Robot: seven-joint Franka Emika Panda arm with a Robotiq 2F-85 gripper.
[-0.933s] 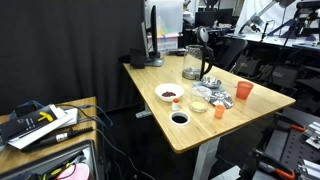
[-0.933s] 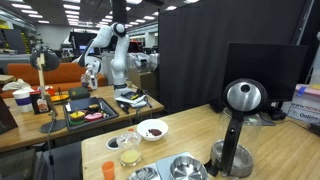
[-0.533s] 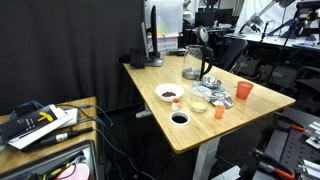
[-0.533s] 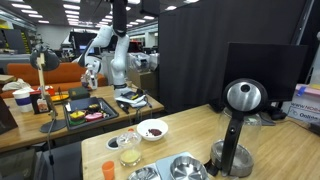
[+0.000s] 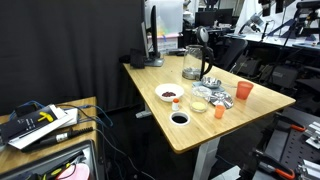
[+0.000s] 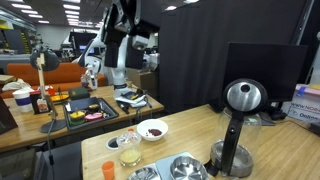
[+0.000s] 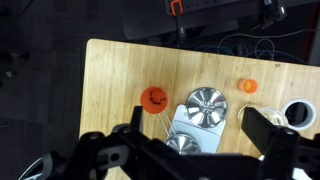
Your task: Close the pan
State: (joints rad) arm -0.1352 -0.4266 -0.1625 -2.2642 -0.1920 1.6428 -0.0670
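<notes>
Black curtains close off the back of a busy lab, with strip lights overhead and cluttered benches all around. In front of them stands a pale wooden table. In an exterior view a second, lower bench carries trays and bottles, and a white robot arm stands idle at the back of it. A tall glass jug with a black handle and a round metal top sits on the wooden table. On the tabletop I count one tall glass jug, one white bowl with red bits, one white-rimmed cable hole and one low glass dish. There are two orange cups, a larger one and a smaller one. There are also two shiny silver round pieces. The lid lies between the two orange cups in the wrist view. The second silver piece is just beside it and partly hidden by the gripper. That second piece is the pan. The gripper hangs high over this cluster, looking straight down. Its fingers are spread wide with nothing between them. In an exterior view the dark arm shows up near the ceiling, well apart from the tabletop.
</notes>
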